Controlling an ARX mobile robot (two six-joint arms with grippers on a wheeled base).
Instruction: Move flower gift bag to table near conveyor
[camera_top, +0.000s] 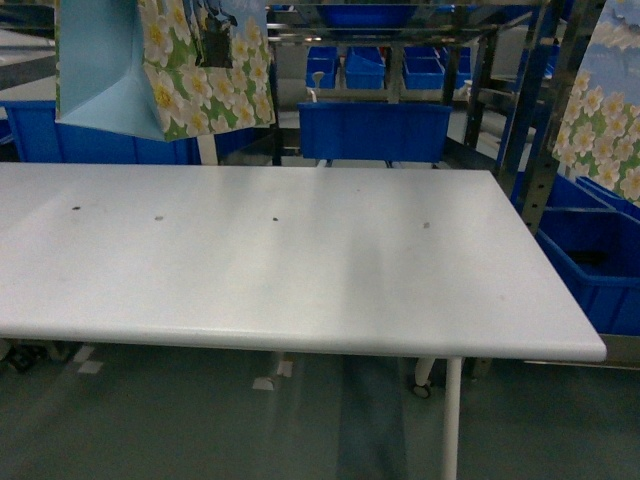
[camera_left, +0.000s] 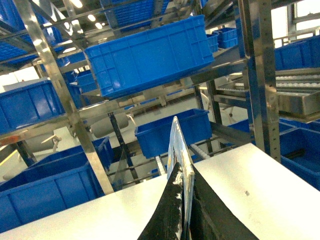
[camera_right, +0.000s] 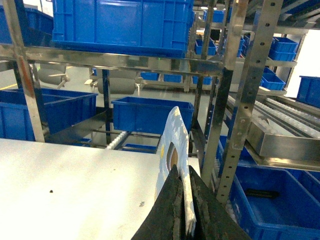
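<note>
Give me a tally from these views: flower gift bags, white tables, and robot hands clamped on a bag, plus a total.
flower gift bag: 2
white table: 1
hand shut on a bag: 2, left hand and right hand
Total: 5

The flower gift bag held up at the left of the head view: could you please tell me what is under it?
The flower gift bag hangs in the air, above the far left edge of the white table. Behind it are blue bins; what stands directly behind the bag is covered.
</note>
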